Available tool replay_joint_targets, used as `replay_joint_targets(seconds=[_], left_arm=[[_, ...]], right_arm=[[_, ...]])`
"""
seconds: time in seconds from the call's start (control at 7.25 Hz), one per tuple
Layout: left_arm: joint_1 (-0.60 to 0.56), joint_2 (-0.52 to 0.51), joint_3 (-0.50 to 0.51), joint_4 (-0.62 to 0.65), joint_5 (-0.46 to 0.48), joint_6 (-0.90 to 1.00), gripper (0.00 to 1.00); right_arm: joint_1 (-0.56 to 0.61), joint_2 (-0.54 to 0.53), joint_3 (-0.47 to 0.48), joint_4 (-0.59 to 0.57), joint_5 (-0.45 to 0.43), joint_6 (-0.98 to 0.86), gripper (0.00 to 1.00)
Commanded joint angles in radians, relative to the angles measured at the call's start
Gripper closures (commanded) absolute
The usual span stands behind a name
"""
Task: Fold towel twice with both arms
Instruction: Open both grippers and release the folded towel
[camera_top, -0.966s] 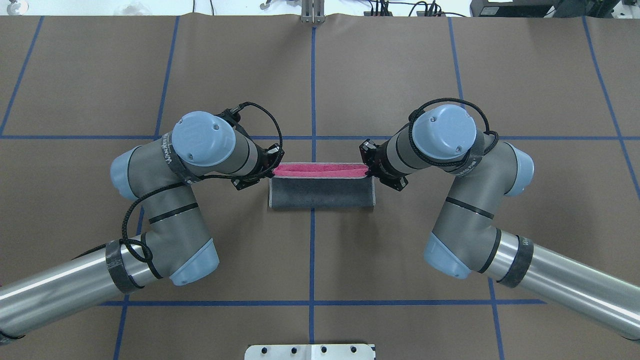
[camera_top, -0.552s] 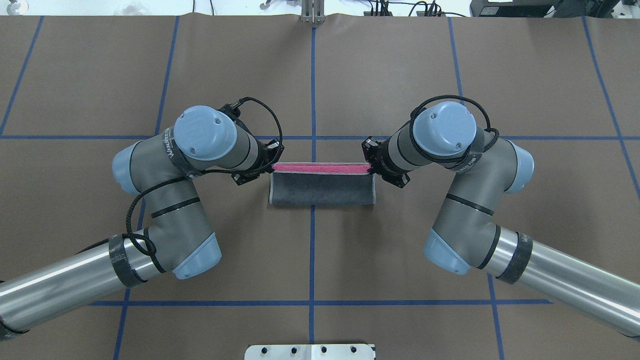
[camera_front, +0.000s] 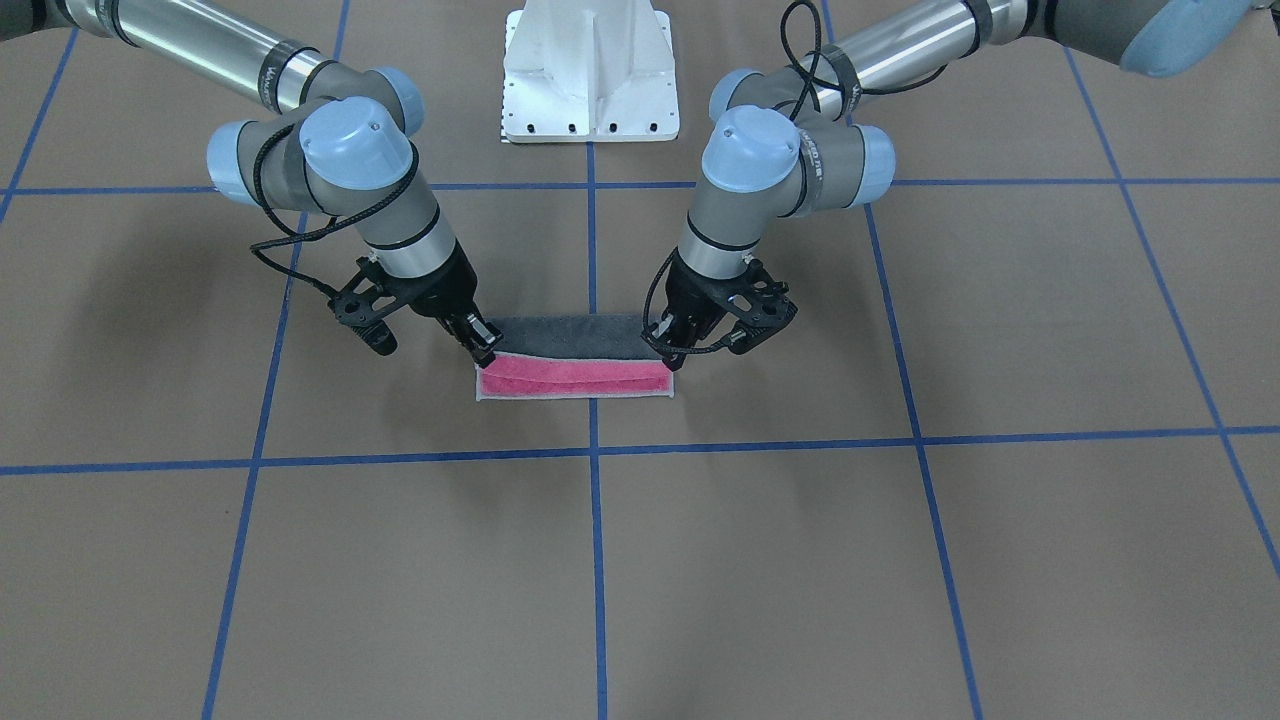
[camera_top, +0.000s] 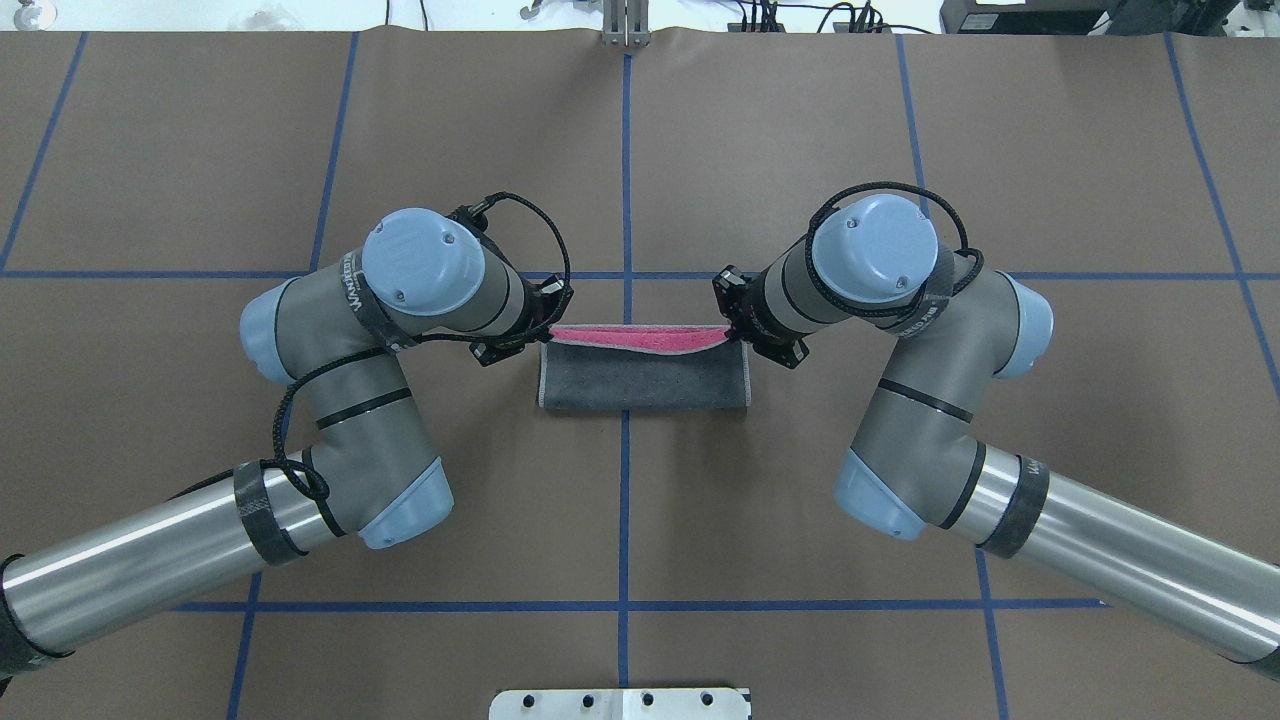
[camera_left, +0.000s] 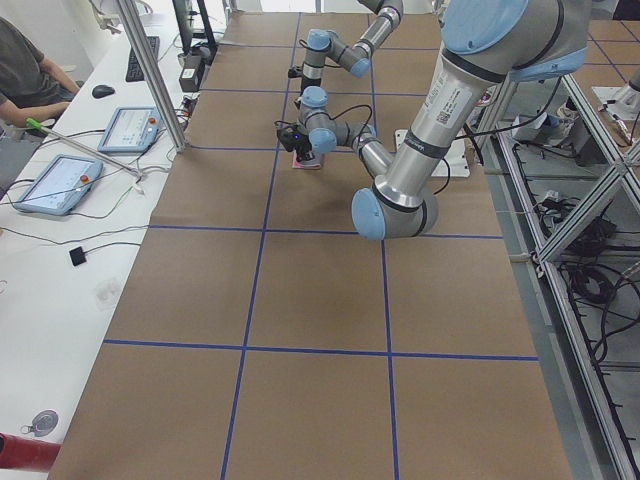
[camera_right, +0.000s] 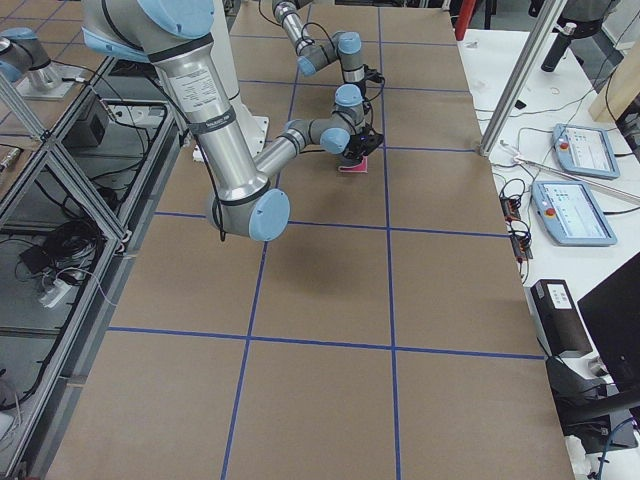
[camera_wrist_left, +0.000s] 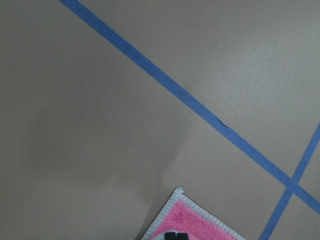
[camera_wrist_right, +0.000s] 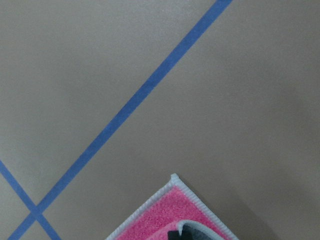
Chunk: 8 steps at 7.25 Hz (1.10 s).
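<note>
Gripping a small square terry towel (camera_top: 645, 378), folded in half with its grey face up, by the two far corners of the upper layer. Clenching one corner with the left black two-finger pincer (camera_front: 670, 352) and the other with the right black two-finger pincer (camera_front: 484, 350). Resting near the middle of the brown surface (camera_top: 800, 150), straddling a blue tape line (camera_top: 625, 520). Showing a pink strip along the far edge.
</note>
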Motion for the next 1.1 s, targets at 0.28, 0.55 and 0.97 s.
replay_joint_targets(seconds=[0.28,0.55,0.97], left_arm=[[-0.012,0.0,0.002,-0.001,0.002,0.0,0.01],[-0.017,0.002,0.002,-0.003,0.0,0.002,0.0],[-0.018,0.003,-0.005,-0.001,-0.002,0.002,0.0]], right_arm=[[0.017,0.01,-0.012,-0.001,0.0,0.0,0.01],[0.023,0.008,-0.012,-0.001,0.003,-0.004,0.0],[0.006,-0.01,0.003,0.006,0.006,0.001,0.0]])
